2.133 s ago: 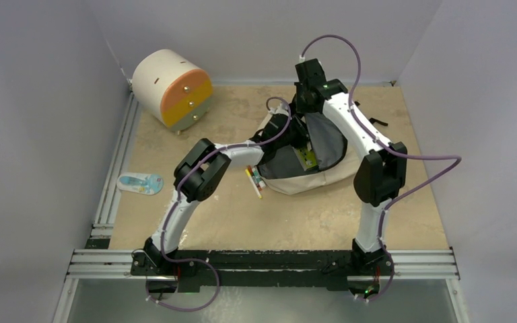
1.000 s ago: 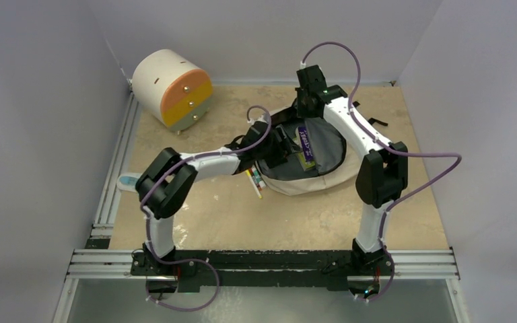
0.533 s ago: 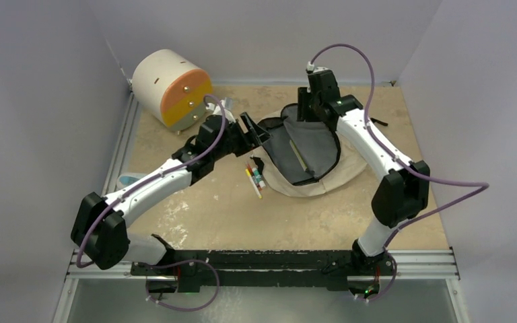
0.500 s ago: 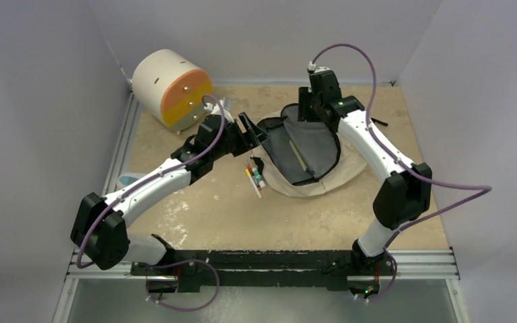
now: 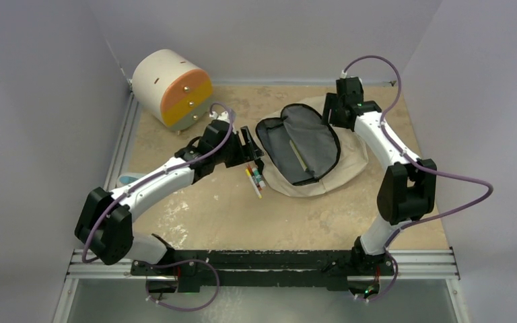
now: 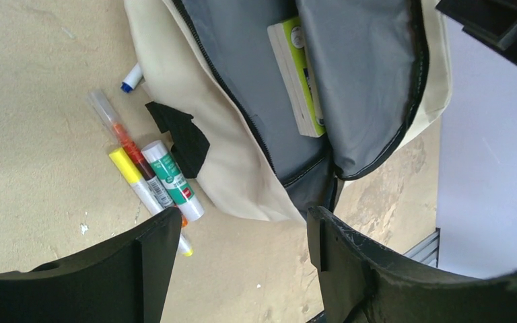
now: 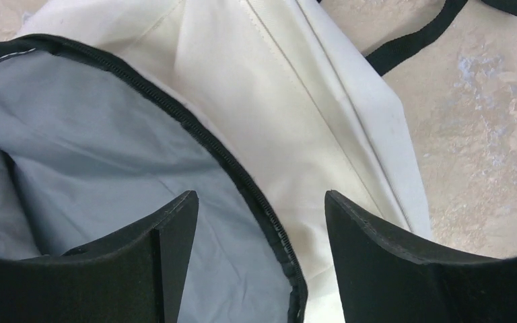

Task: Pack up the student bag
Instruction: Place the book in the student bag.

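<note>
Book (image 6: 301, 81): one side is concealed by the grey lining of the student bag (image 6: 235, 168), and its cover print is illegible. Blue-capped pen (image 6: 132, 77): barrel hidden under the bag's edge. Pale blue item (image 5: 125, 179) on the desk (image 5: 242, 215): largely obscured by the left arm (image 5: 155, 183). Black strap (image 7: 410, 44): cut off at the top edge.

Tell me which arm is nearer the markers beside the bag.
Left. The left arm ends right beside the markers; the right arm sits across the student bag, over its far rim.

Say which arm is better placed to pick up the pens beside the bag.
Left. The open left pincer hangs near the pens, on their side of the student bag. The right pincer is over the bag's opposite rim.
</note>
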